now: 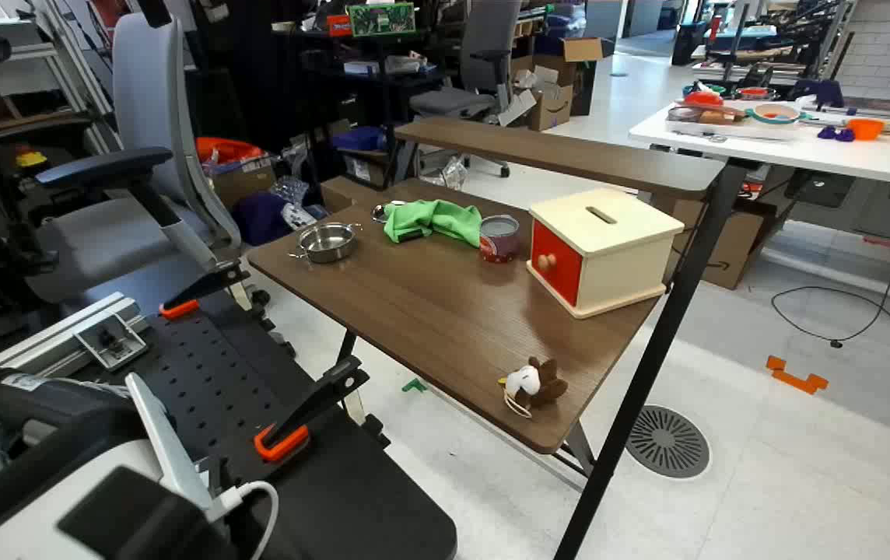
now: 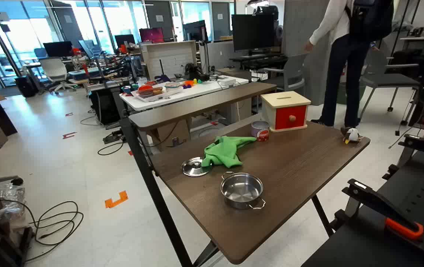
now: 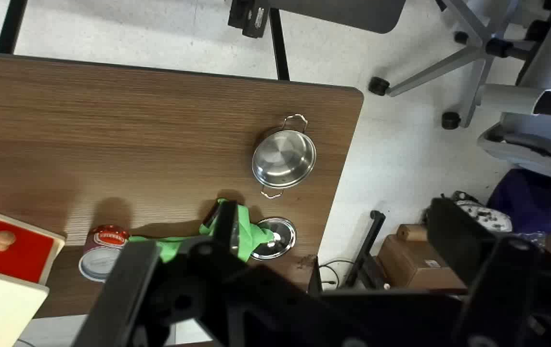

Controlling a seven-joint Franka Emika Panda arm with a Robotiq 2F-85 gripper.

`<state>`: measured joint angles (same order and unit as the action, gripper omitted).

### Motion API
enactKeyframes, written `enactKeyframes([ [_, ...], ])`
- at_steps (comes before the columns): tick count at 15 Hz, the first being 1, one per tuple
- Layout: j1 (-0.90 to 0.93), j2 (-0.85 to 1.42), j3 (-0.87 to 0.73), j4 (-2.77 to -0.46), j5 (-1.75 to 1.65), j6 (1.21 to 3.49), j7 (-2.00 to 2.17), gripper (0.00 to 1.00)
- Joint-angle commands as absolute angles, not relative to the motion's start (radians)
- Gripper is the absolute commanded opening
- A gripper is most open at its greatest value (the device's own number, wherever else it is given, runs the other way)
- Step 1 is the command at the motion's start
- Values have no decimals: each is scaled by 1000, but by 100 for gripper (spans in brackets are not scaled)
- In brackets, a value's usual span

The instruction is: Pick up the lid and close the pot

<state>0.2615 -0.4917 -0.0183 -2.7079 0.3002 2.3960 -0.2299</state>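
A shiny steel pot (image 1: 326,244) stands upright and uncovered on the brown table; it also shows in an exterior view (image 2: 241,191) and in the wrist view (image 3: 283,159). The round steel lid (image 2: 193,168) lies flat on the table beside the pot. A green cloth covers part of the lid, also in the wrist view (image 3: 282,236); in an exterior view only a small piece of the lid (image 1: 380,212) shows behind the cloth. My gripper (image 3: 335,212) is open and empty, its fingers wide apart, high above the table. Its fingers do not show clearly in the exterior views.
A crumpled green cloth (image 2: 225,151) lies against the lid. A can (image 2: 260,131) and a wooden box with a red drawer (image 2: 285,111) stand beyond it. A plush bird (image 1: 532,383) sits near a corner. A raised shelf (image 1: 554,152) runs along one long side of the table.
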Motion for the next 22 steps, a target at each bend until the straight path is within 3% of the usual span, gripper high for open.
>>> enactKeyframes([
  [1, 253, -493, -10, -2706, 304, 2391, -232, 100],
  [19, 293, -308, 44, -2699, 406, 2592, -108, 100],
  [20, 253, -493, -10, -2716, 304, 2391, -232, 100],
  [22, 254, -483, -1, -2721, 322, 2428, -194, 100],
])
